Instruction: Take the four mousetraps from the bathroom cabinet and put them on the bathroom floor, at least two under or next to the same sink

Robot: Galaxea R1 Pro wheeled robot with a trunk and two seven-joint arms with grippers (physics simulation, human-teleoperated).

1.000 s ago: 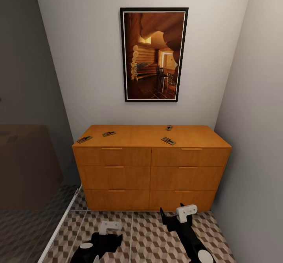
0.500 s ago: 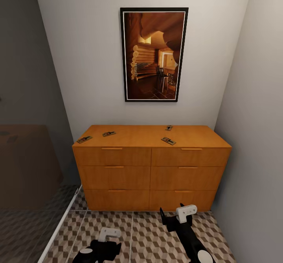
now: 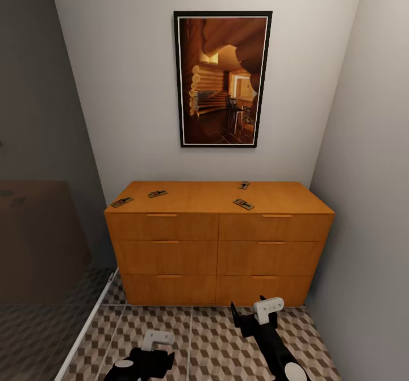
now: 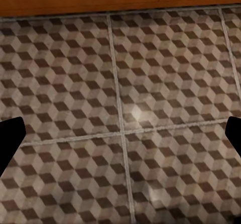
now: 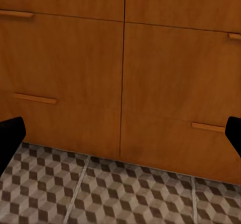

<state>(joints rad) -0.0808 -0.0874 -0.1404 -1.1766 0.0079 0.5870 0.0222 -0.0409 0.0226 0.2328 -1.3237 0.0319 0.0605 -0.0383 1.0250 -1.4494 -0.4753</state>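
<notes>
Head view faces the cabinet (image 3: 218,239), orange-brown, six drawer fronts with bar handles, standing against the back wall in a narrow nook under a framed picture (image 3: 222,78) of a log interior. All four mousetraps lie on the cabinet top: one at the front left corner (image 3: 121,202), one just behind and right of it (image 3: 157,194), one near the back toward the right (image 3: 243,185), one nearer the front on the right half (image 3: 243,204). None is on the bathroom floor (image 3: 216,347), the cube-pattern tiles in front of the cabinet. Left tool (image 3: 149,351) sits low over the tiles at the bottom edge, well apart from the cabinet; its wrist view looks at floor and the cabinet base, with dark fingertips (image 4: 9,142) at both edges, spread wide, released, nothing between them. Right tool (image 3: 253,318) is raised in front of the lower right drawers; its wrist view shows drawer fronts (image 5: 123,73) and tiles, fingertips (image 5: 10,136) likewise far apart, released and empty. A dark glossy panel at left reflects the cabinet and the floor tiles.
</notes>
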